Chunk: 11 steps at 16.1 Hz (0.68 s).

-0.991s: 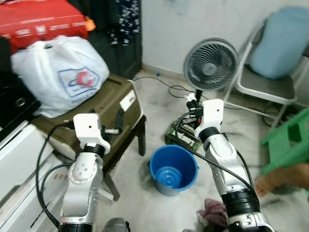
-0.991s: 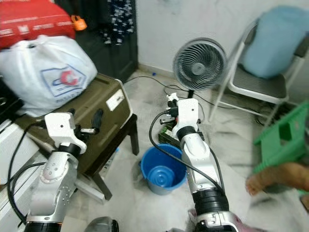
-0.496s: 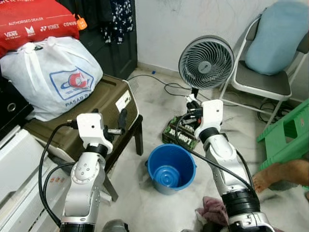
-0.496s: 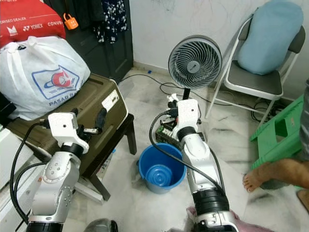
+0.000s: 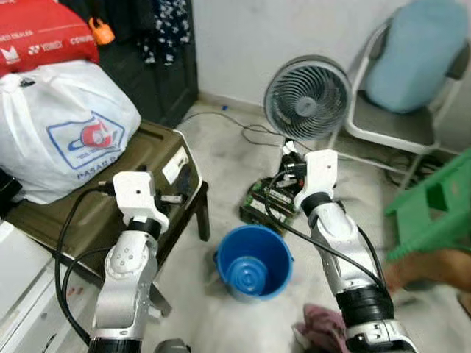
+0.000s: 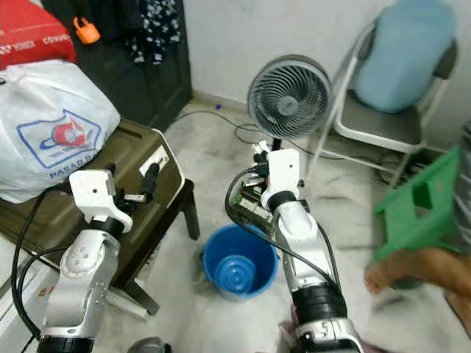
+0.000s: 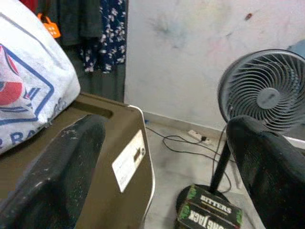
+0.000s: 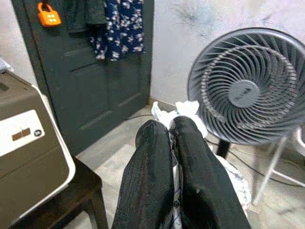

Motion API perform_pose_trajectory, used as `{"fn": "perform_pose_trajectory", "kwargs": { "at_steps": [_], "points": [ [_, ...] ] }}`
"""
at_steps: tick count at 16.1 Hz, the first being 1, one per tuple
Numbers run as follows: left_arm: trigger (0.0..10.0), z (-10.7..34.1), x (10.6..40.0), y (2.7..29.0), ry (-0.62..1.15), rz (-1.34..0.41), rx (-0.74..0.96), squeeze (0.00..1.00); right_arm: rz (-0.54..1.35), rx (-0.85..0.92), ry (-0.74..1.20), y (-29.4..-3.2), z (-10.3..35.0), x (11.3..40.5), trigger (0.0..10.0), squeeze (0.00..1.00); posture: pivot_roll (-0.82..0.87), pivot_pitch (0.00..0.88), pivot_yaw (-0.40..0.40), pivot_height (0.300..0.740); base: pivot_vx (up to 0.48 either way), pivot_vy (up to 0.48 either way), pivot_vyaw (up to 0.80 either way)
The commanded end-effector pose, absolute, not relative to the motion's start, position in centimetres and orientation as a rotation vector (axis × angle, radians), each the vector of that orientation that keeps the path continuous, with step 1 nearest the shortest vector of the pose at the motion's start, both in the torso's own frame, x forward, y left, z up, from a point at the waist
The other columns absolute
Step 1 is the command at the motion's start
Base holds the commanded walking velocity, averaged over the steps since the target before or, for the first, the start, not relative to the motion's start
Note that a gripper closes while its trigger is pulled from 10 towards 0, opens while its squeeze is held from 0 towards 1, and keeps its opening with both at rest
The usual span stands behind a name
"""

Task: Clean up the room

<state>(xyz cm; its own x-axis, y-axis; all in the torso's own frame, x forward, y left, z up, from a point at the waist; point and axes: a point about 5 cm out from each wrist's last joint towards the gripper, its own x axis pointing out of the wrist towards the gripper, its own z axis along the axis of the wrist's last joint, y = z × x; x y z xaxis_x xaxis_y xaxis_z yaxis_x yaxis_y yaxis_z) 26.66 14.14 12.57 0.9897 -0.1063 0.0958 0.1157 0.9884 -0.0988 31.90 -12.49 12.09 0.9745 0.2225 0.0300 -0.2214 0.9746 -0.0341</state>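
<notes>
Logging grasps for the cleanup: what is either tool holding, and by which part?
The right tool pinches a crumpled white wrapper by its middle. The left tool is open, holding nothing.

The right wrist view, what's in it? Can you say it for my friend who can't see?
The right end effector has its two black fingers pressed shut on a crumpled white wrapper. Behind it stands a grey fan by a white wall. Across from the fan is a dark door with flowery cloth and an orange padlock.
</notes>
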Motion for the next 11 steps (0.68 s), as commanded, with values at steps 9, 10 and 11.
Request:
{"fn": "perform_pose_trajectory", "kwargs": {
  "at_steps": [9, 10, 11],
  "points": [
    [10.0, 12.76, 26.89, 13.74, -0.092, -0.137, -0.112, 0.0, 0.194, -0.02, -0.048, -12.49, 12.66, 32.39, 10.0, 0.0, 0.01, 0.04, -0.023, 0.74, 0.324, 0.0, 0.0],
    [10.0, 12.84, 26.97, 13.73, -0.095, -0.136, -0.114, 0.0, 0.197, -0.021, -0.052, -12.44, 12.81, 32.51, 10.0, 0.0, 0.01, 0.044, -0.026, 0.74, 0.326, 0.0, 0.0],
    [10.0, 12.98, 26.96, 13.73, -0.104, -0.135, -0.117, 0.0, 0.199, -0.021, -0.055, -12.4, 12.92, 32.6, 10.0, 0.0, 0.01, 0.047, -0.028, 0.74, 0.326, 0.0, 0.0]
  ]
}}
